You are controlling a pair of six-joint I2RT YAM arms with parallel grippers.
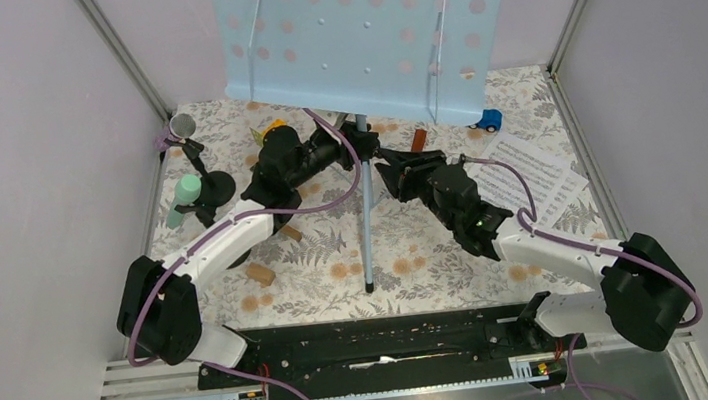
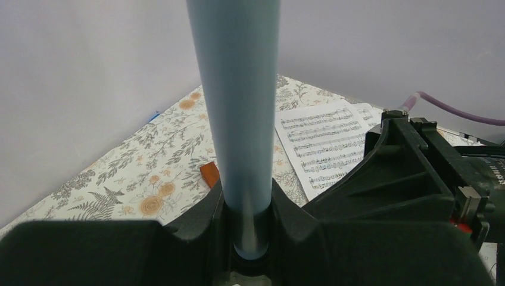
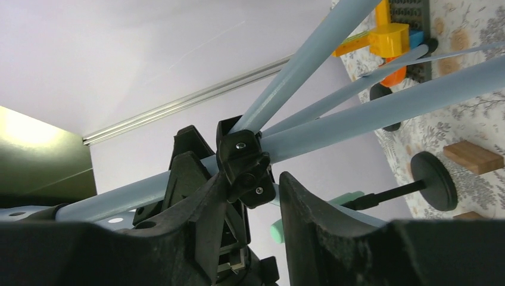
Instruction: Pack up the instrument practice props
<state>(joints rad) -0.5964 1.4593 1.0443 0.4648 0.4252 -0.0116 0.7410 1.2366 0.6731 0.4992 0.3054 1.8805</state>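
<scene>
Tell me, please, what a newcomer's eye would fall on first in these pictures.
The big pale blue perforated music rack dominates the back of the scene. Below it, the left fingers clamp its pole, while the right fingers flank the black hub where the tripod legs meet. White sheet music lies flat on the floral cloth at the right.

White arms (image 1: pixel 228 236), black joints (image 1: pixel 156 308) — purple cables (image 1: pixel 283 209)
</scene>
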